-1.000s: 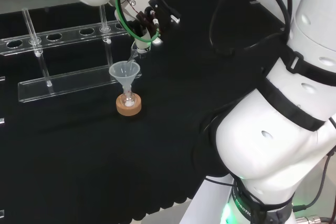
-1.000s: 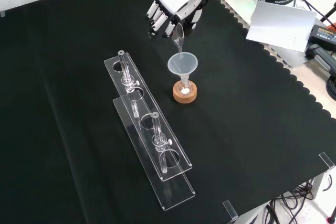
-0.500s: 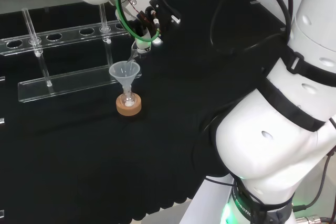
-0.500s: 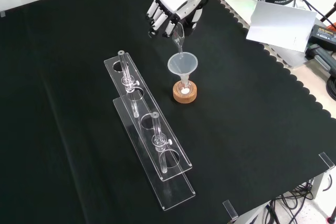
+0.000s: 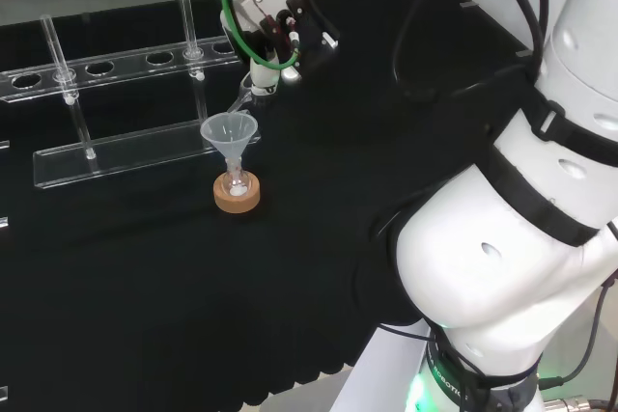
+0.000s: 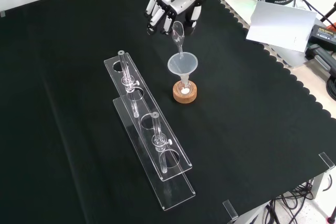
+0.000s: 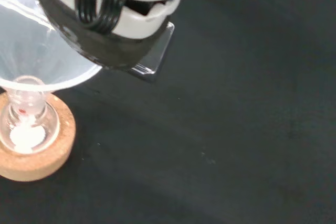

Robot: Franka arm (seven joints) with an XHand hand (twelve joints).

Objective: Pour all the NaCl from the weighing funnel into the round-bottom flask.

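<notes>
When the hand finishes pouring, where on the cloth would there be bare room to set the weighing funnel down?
In the front view, bare black cloth lies to the right of and below the cork ring, out to the scalloped edge. It is crowded where the hand holds the weighing funnel over the funnel on the flask, with the clear rack close at its left.

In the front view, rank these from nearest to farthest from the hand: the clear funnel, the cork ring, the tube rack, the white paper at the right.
1. Funnel: just below the hand, under the weighing funnel it holds.
2. Cork ring: directly below the funnel.
3. Rack and paper: too close to call; rack lower left, paper right.
</notes>
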